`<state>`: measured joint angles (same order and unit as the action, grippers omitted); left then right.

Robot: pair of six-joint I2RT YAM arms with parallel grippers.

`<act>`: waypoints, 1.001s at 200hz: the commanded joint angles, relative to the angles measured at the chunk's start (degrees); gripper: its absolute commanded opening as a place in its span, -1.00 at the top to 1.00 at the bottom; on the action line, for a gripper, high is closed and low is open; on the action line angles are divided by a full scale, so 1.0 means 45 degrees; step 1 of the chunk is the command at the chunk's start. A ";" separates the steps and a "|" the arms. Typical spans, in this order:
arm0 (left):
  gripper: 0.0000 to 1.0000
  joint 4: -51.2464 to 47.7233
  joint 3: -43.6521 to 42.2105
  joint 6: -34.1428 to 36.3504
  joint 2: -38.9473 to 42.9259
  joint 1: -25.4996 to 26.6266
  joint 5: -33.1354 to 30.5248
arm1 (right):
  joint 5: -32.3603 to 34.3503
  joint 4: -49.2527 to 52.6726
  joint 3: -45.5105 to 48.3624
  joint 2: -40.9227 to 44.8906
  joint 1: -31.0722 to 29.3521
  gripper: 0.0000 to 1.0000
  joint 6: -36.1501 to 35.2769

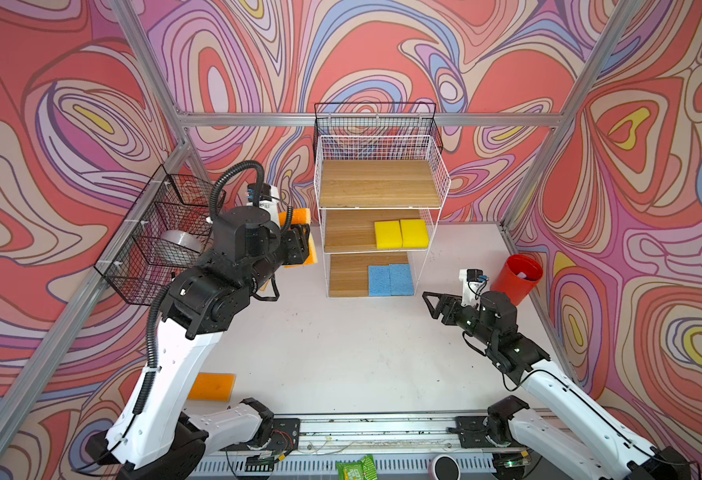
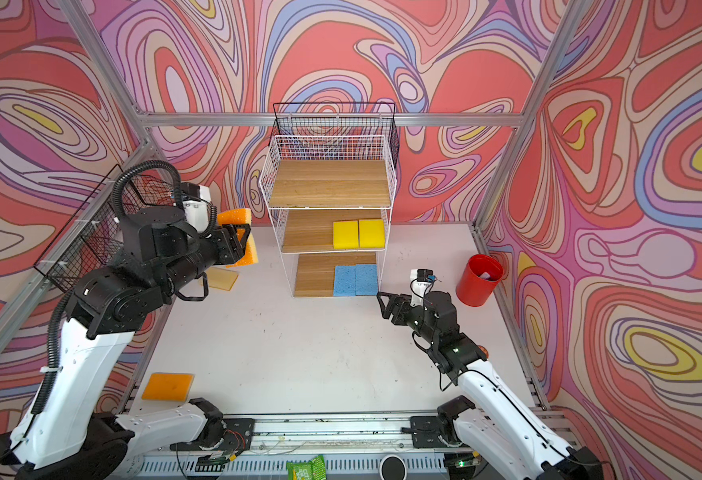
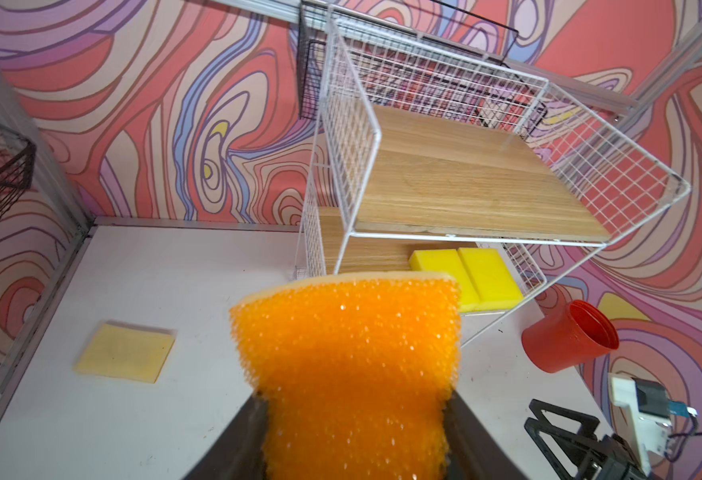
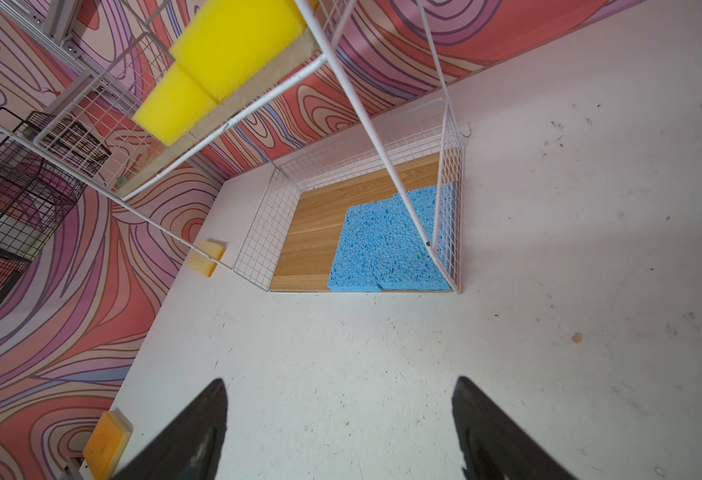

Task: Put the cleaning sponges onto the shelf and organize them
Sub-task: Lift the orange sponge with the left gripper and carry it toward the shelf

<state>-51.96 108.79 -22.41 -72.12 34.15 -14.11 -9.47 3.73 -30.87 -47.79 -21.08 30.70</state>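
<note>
Left wrist view, and the left claw [image 3: 351, 440] has its jaws clamped on a bumpy orange rectangular sponge with a pale tan backing [image 3: 349, 357]. The sponge sticks out past the fingertips, up in the air just left of the tall white wire-grid shelf with three wood board tiers [image 1: 378, 183].

Count the sponges: seven! Two bright yellow foam sponges [image 1: 401, 233] lie side by side, touching, on the middle tier. Two light blue porous sponges [image 1: 390, 279] lie side by side on the bottom tier. Then three orange ones. One is in the claw. A second orange sponge [image 2: 220, 278] lies tan side up on the white table [image 1: 341, 353], near the left claw and left of the shelf. A third orange sponge [image 2: 168, 386] lies orange side up at the table's near left edge, well apart from both claws.

The right claw [image 4: 341, 432] hovers over the table in front of the bottom tier, jaws spread wide, with the blue pair ahead of it.
</note>
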 commanded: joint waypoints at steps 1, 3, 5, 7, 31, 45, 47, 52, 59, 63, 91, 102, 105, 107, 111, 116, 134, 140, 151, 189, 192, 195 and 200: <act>-0.11 -0.0810 0.1584 0.0873 -0.0959 0.0857 -0.0950 | 0.0113 0.0265 -0.0307 0.0029 0.0017 -0.75 -0.0209; -0.11 -0.0839 0.1746 0.0902 -0.1086 0.0948 -0.0996 | 0.0133 0.0280 -0.0298 0.0033 0.0017 -0.75 -0.0208; -0.11 -0.0860 0.1899 0.0949 -0.1206 0.1034 -0.1032 | 0.0138 0.0269 -0.0290 0.0034 0.0031 -0.76 -0.0212; -0.11 -0.0880 0.2055 0.0994 -0.1319 0.1105 -0.1066 | 0.0149 0.0276 -0.0288 0.0034 0.0015 -0.75 -0.0218; -0.11 -0.1082 0.3785 0.1393 -0.2564 0.1766 -0.1348 | 0.0174 0.0317 -0.0271 0.0053 0.0021 -0.75 -0.0196; -0.11 -0.1108 0.4683 0.1533 -0.3241 0.1910 -0.1306 | 0.0172 0.0319 -0.0230 0.0073 0.0017 -0.75 -0.0193; -0.11 -0.1099 0.4777 0.1536 -0.3327 0.1929 -0.1281 | 0.0172 0.0308 -0.0230 0.0073 0.0022 -0.75 -0.0184; -0.11 -0.1087 0.5112 0.1560 -0.3549 0.1947 -0.1234 | 0.0199 0.0335 -0.0211 0.0073 0.0021 -0.75 -0.0181; -0.11 -0.1089 0.5527 0.1607 -0.3882 0.2009 -0.1172 | 0.0210 0.0360 -0.0210 0.0073 0.0025 -0.75 -0.0193; -0.11 -0.1060 0.5732 0.1639 -0.4045 0.2024 -0.1149 | 0.0229 0.0361 -0.0210 0.0059 0.0022 -0.76 -0.0198; -0.10 -0.0409 0.6439 0.1868 -0.4868 0.2137 -0.0923 | 0.0250 0.0509 -0.0293 0.0106 0.0027 -0.76 -0.0291; -0.11 0.0208 0.6363 0.2032 -0.4996 0.2154 -0.0723 | 0.0311 0.0575 -0.0307 0.0124 0.0025 -0.76 -0.0337; -0.11 0.0387 0.6321 0.2085 -0.5054 0.2157 -0.0704 | 0.0321 0.0578 -0.0322 0.0116 0.0025 -0.76 -0.0369; -0.11 0.0501 0.6305 0.2128 -0.5069 0.2157 -0.0681 | 0.0312 0.0583 -0.0326 0.0123 0.0024 -0.76 -0.0375; -0.11 0.0745 0.6264 0.2207 -0.5118 0.2157 -0.0621 | 0.0310 0.0604 -0.0327 0.0109 0.0022 -0.76 -0.0409; -0.11 0.1021 0.6225 0.2290 -0.5190 0.2157 -0.0581 | 0.0345 0.0617 -0.0344 0.0102 0.0022 -0.75 -0.0434; -0.10 0.1913 0.6157 0.2609 -0.5488 0.2166 -0.0589 | 0.0328 0.0656 -0.0366 0.0023 0.0027 -0.76 -0.0464; -0.11 0.2189 0.6171 0.2752 -0.5590 0.2176 -0.0606 | 0.0320 0.0637 -0.0337 0.0015 0.0018 -0.76 -0.0474; -0.12 0.2708 0.6159 0.3056 -0.5829 0.2176 -0.0649 | 0.0319 0.0561 -0.0260 -0.0003 0.0023 -0.76 -0.0457; -0.15 0.3906 0.6663 0.3790 -0.6982 0.2160 -0.0810 | 0.0175 0.0398 -0.0103 -0.0333 0.0020 -0.76 -0.0474; -0.16 0.3984 0.6722 0.3824 -0.7060 0.2157 -0.0827 | 0.0185 0.0399 -0.0089 -0.0361 0.0017 -0.76 -0.0484; -0.16 0.4047 0.6810 0.3870 -0.7182 0.2157 -0.0878 | 0.0174 0.0392 -0.0075 -0.0384 0.0031 -0.75 -0.0492; -0.16 0.4145 0.6948 0.3904 -0.7376 0.2159 -0.0906 | 0.0162 0.0379 -0.0078 -0.0433 0.0027 -0.76 -0.0512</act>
<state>-38.94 137.51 -8.25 -101.89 43.57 -17.21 -8.75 5.76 -30.96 -48.75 -21.08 29.39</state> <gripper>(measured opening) 0.575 0.878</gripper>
